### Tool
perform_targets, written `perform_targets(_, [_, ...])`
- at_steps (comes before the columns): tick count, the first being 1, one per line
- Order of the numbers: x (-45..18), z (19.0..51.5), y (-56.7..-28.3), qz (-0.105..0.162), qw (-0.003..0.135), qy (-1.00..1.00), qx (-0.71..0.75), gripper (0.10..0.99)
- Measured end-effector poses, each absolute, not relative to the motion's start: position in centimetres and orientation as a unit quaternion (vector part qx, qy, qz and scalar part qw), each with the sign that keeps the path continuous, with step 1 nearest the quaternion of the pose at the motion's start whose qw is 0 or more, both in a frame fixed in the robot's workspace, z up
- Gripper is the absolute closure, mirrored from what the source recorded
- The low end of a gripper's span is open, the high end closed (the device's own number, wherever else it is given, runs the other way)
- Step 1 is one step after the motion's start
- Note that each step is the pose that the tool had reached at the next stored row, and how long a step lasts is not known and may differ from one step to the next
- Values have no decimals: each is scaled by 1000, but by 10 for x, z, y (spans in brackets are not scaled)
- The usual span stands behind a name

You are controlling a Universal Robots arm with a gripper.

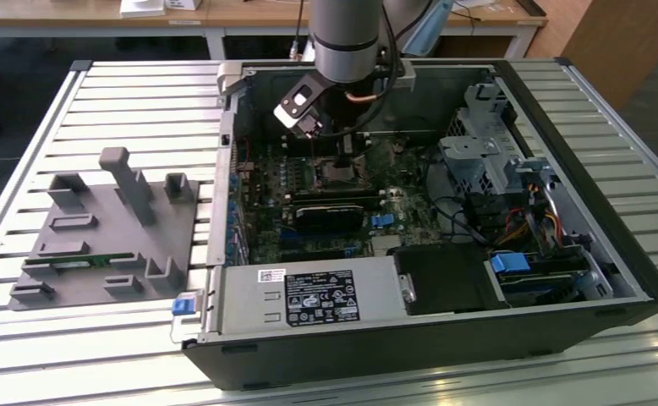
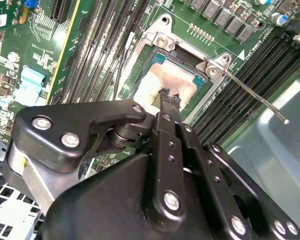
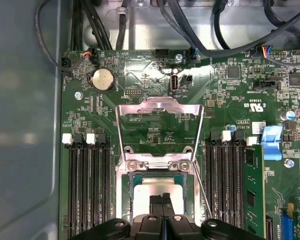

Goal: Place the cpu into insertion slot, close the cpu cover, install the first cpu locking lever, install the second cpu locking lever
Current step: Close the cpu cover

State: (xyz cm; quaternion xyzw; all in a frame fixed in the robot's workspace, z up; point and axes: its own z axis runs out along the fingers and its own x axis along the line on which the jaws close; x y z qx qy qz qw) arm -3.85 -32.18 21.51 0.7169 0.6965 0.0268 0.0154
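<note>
My gripper (image 2: 167,97) has its two fingers pressed together with nothing between them; the tips touch the top of the chip (image 2: 157,80); the chip lies flat in its slot (image 3: 122,195) on the green board; so I think the first step is about done; the cover (image 3: 157,106) is open, tipped back from the slot; the thin lever (image 2: 250,92) sticks out to the side; my next move calls for a soft, straight lift, so the chip does not slide.

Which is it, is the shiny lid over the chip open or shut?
Open. In the first wrist view the cpu cover is flipped back, away from the cpu, which lies bare.
</note>
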Motion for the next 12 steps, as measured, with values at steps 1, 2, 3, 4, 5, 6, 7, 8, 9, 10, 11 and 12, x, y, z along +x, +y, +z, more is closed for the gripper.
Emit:
perform_targets(1, [-39, 216, -322, 27, 15, 696, 717, 973])
perform_targets(2, [-39, 217, -322, 27, 15, 696, 717, 973])
perform_targets(3, [-39, 218, -322, 27, 15, 696, 717, 973])
perform_targets(4, [-39, 219, -322, 27, 15, 696, 717, 973])
perform_targets(5, [-39, 220, -322, 27, 15, 696, 717, 973])
perform_targets(6, [-39, 221, -322, 27, 15, 696, 717, 973])
perform_targets(7, [-39, 221, -322, 27, 15, 696, 717, 973])
perform_targets(8, [-39, 222, -322, 27, 15, 696, 717, 973])
perform_targets(9, [-39, 223, -322, 27, 15, 696, 717, 973])
perform_targets(10, [-39, 223, -322, 27, 15, 696, 717, 973])
perform_targets(11, [-39, 224, -322, 27, 15, 696, 717, 973])
perform_targets(12, [-39, 224, -322, 27, 15, 696, 717, 973])
